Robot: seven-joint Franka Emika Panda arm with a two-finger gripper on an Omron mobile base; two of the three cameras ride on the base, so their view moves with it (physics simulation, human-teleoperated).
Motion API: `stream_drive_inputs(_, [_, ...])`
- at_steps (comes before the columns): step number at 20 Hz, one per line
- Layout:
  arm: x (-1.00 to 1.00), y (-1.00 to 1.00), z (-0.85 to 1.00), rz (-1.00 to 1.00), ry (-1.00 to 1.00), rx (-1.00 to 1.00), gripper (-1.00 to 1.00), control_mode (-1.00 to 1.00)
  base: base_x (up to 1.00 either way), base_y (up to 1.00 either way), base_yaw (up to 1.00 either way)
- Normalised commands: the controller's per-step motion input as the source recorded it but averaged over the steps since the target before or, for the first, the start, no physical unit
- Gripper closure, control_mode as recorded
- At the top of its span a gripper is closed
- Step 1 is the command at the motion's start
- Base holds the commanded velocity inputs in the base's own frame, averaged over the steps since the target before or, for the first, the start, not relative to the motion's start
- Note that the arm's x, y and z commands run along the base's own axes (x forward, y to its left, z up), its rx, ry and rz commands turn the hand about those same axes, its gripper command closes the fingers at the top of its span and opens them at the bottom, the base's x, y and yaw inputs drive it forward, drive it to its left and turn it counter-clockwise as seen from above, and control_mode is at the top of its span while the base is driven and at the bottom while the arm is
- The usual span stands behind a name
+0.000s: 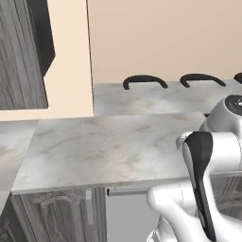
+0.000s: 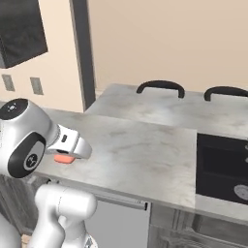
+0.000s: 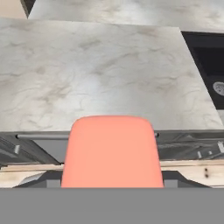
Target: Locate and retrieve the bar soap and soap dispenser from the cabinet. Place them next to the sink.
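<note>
Right now your gripper (image 3: 112,186) clamps the flat salmon-pink bar soap (image 3: 112,151) near the marbled grey counter's (image 3: 96,74) front edge.

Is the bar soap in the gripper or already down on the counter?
In the gripper: the bar soap sits between the fingertips in the hand view, before the counter edge.

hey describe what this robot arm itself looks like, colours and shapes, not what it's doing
The arm is built of glossy white rounded shells, with a long black strip running down one link. Its joints end in dark grey round caps, one carrying small pale markings. The segment toward the gripper tapers to light grey with a small dark mark. No loose cables show.
</note>
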Motion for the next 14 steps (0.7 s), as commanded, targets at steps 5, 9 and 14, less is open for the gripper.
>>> stream_drive_inputs(5, [0.0,0.0,0.0,0.0,0.0,0.0,1.0,1.0,0.22,-0.46,0.0])
stream_drive_inputs(9, [0.0,0.0,0.0,0.0,0.0,0.0,1.0,1.0,0.31,-0.5,0.0])
stream_drive_inputs(14, [0.0,0.0,0.0,0.0,0.0,0.0,1.0,1.0,0.45,-0.54,0.0])
